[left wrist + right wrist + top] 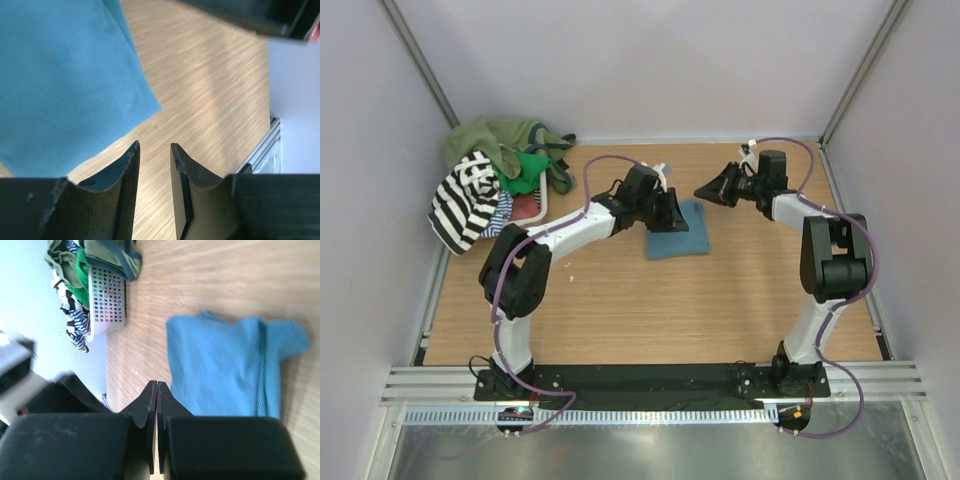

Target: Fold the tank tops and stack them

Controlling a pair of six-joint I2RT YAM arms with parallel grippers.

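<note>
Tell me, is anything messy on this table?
Yes. The clothes heap overflows the white basket in the far left corner, and the black-and-white striped top droops over its side. The teal top lies folded flat.

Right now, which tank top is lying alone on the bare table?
The plain teal-blue cloth tank top, folded flat on the wooden table; the striped, olive and green tops are heaped over the white basket.
</note>
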